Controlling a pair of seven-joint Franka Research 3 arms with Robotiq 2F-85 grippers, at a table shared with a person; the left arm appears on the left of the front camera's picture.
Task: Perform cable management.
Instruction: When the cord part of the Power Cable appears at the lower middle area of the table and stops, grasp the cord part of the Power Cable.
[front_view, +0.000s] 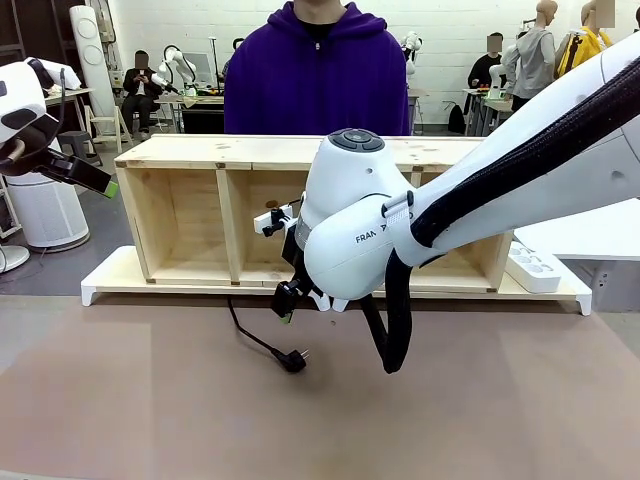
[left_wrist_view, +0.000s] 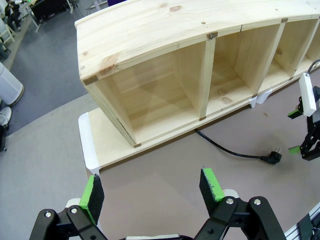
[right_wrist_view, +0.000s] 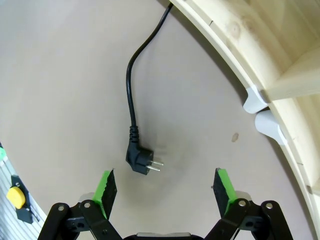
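Note:
A thin black cable (front_view: 250, 335) runs out from under the wooden shelf and ends in a small black plug (front_view: 294, 359) lying on the brown table. In the right wrist view the cable (right_wrist_view: 131, 85) curves down to the plug (right_wrist_view: 140, 160), which lies a little ahead of my right gripper (right_wrist_view: 166, 187), open with nothing between its fingers. The right gripper (front_view: 288, 300) hangs well above and beside the plug. My left gripper (left_wrist_view: 152, 189) is open and empty, raised at the far left (front_view: 85, 178); from there the plug (left_wrist_view: 273, 157) shows far off.
A pale wooden shelf (front_view: 180, 215) with open compartments lies on its side on a wooden board (front_view: 110, 280) across the table. A white power strip (front_view: 535, 266) rests at its right end. A person in a purple hoodie (front_view: 315, 75) stands behind it.

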